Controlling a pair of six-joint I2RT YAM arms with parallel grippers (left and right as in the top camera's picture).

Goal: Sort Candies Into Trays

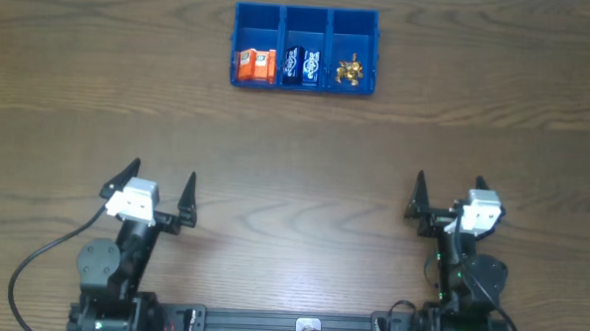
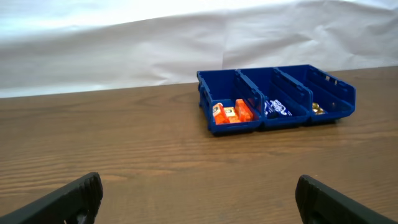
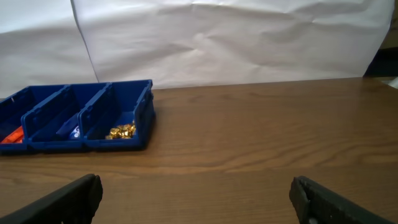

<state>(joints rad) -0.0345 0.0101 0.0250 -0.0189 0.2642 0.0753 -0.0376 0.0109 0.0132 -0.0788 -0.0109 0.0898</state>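
Table (image 1: 296,136): wood, tray at the far middle, both arms at the near edge.
Tray (image 1: 307,31): blue, 3 compartments; long axis runs left-right, parallel to the line of the bases; it lies ahead of the grippers, between the two, well apart from both.
Left gripper (image 1: 163,170): fingers spread wide, holding nothing; nearer the left compartment.
Right gripper (image 1: 450,178): fingers spread wide, holding nothing; nearer the right compartment; neither arm is clearly closer to the tray as a whole.
Orange candies (image 1: 255,65) lie in the left compartment; blue candies (image 1: 301,66) in the middle; gold candies (image 1: 348,72) in the right.
Judgement: every candy seen sits in the tray, sorted by colour; the task looks done.
Hard to make out: the right wrist view cuts the tray's left end off; dividers half-hide the blue candies in both wrist views; counts not readable.
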